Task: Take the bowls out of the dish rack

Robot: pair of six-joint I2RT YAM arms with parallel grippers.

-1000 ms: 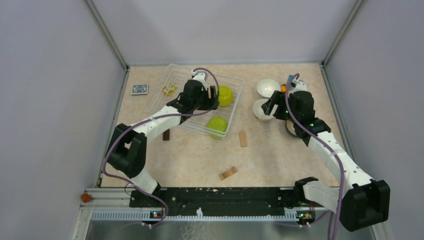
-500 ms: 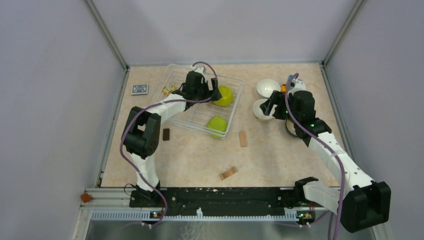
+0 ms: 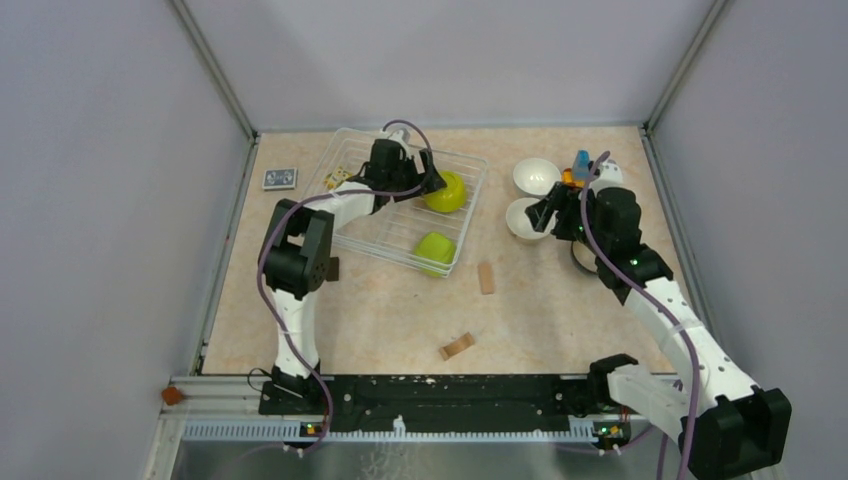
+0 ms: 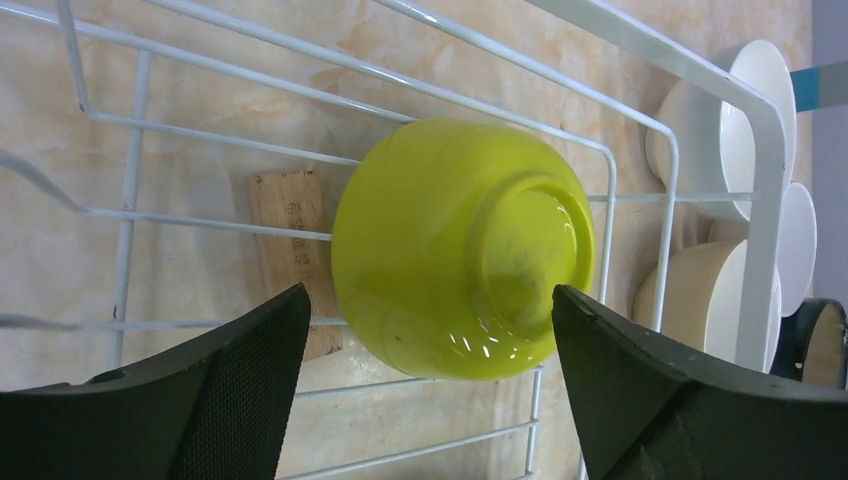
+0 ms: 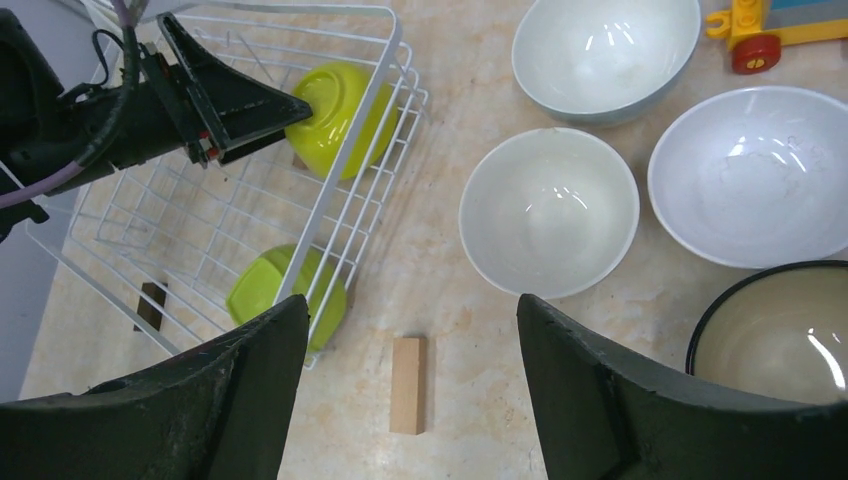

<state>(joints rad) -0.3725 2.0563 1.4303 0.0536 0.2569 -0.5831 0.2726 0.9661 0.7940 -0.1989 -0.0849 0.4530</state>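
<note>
Right wrist view showed four bowls [image 5: 549, 211] out by the tabletop's [image 5: 450, 400] far right corner, two lime green bowls [image 5: 270, 290] left in the dish rack [image 5: 385, 60], left hand [image 4: 428, 292] gaping around one, right hand [image 5: 410, 300] open, empty.

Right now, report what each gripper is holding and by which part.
Nothing is held. The left gripper straddles a lime green bowl, jaws open; the right gripper is open and empty.
</note>
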